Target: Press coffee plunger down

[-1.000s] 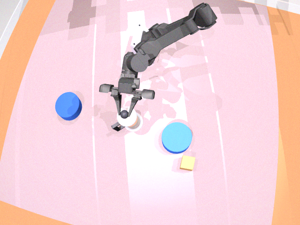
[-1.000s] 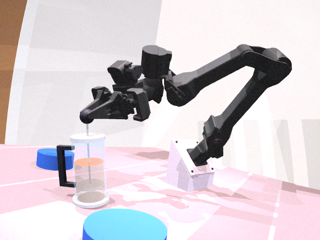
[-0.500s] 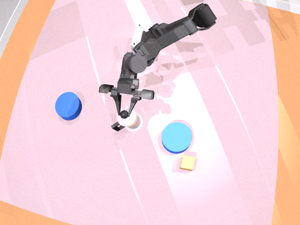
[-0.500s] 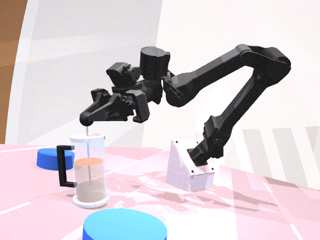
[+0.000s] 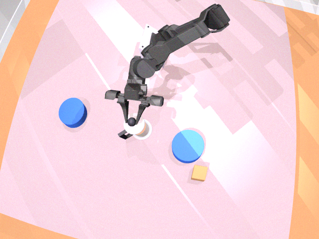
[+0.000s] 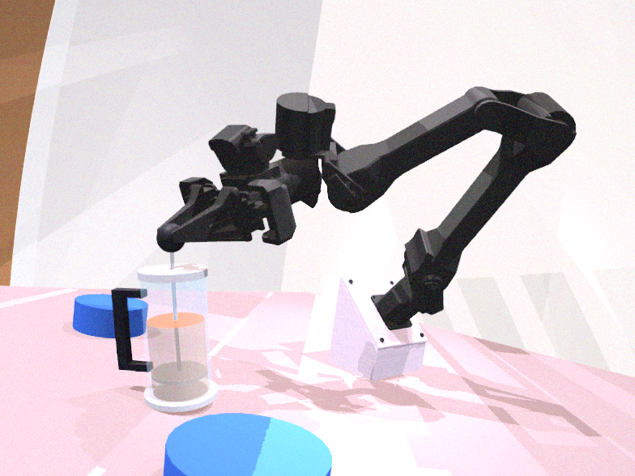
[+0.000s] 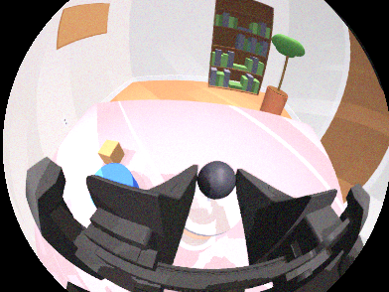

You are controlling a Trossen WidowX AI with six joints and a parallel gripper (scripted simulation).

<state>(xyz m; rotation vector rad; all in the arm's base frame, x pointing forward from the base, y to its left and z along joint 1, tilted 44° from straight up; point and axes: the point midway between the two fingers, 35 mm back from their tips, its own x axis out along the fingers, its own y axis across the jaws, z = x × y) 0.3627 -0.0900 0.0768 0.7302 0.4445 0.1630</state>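
Plunger knob (image 6: 168, 238) clamped in pincer (image 6: 172, 236), just above lid (image 6: 172, 272).

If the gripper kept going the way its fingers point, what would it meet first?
Nothing close, it seems. The gripper, shut on the plunger's dark round knob, points nearly level, above the glass coffee press's white lid. Ahead the way looks free, though depth is unclear.

My work surface is a pink table (image 5: 77, 180) crossed by pale light patches and thin white lines. An orange wood floor (image 5: 306, 103) borders it at 3 and 9 o'clock. Ahead of me, at 12 o'clock, a white wall (image 7: 173, 25) carries an orange panel (image 7: 82, 23) at 10 o'clock. A brown bookshelf (image 7: 242, 43) stands against that wall, with a potted plant (image 7: 281, 73) just beside it at 1 o'clock.
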